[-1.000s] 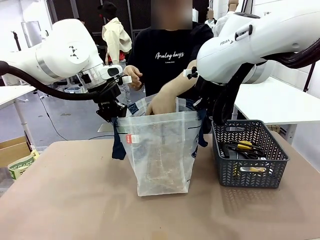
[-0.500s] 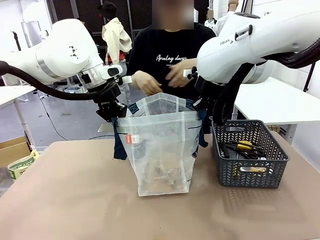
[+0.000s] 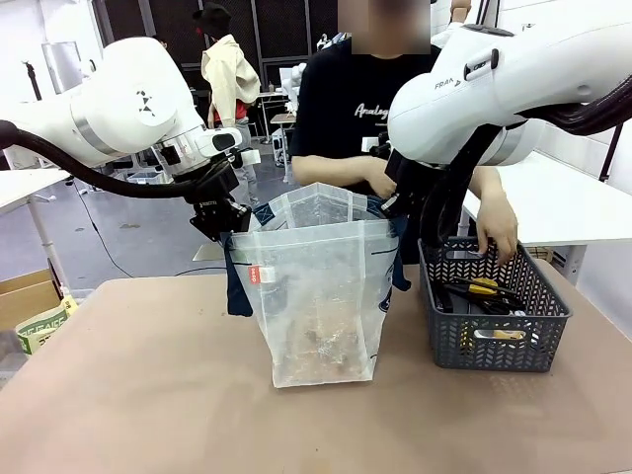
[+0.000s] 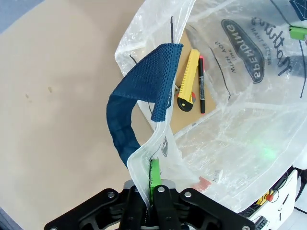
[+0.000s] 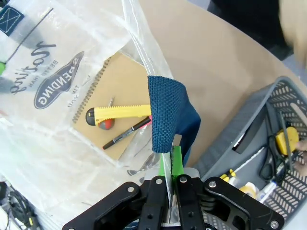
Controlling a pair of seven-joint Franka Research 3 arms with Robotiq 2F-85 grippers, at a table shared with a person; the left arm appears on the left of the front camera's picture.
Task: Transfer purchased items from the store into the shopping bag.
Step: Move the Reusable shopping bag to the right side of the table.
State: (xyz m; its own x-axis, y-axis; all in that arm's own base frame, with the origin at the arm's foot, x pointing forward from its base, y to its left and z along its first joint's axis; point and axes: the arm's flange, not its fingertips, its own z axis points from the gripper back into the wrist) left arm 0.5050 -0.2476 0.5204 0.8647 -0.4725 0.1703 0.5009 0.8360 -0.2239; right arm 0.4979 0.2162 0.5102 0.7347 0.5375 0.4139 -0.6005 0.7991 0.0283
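Fingers of the left gripper are clamped shut on the rim of the shopping bag at the bag's 10 o'clock corner in the front view. The right gripper, largely hidden behind its own arm, meets the rim at 2 o'clock. The bag stands upright on the table, its mouth spread wide between the two. Just beside it at 3 o'clock sits a dark lattice basket, and a person's hand reaches over the basket's rim at 12 o'clock.

In the left wrist view, the green pads press together on the thin plastic edge at 6 o'clock, with a navy handle looping up above them. Inside the bag, toward 1 o'clock, a yellow cutter and a pen lie side by side on a tan notebook.

In the right wrist view, the pads are likewise closed on the plastic rim at 6 o'clock, under the bag's other handle. The cutter and pen rest on the spiral-bound notebook toward 9 o'clock. The basket lies at 4 o'clock.
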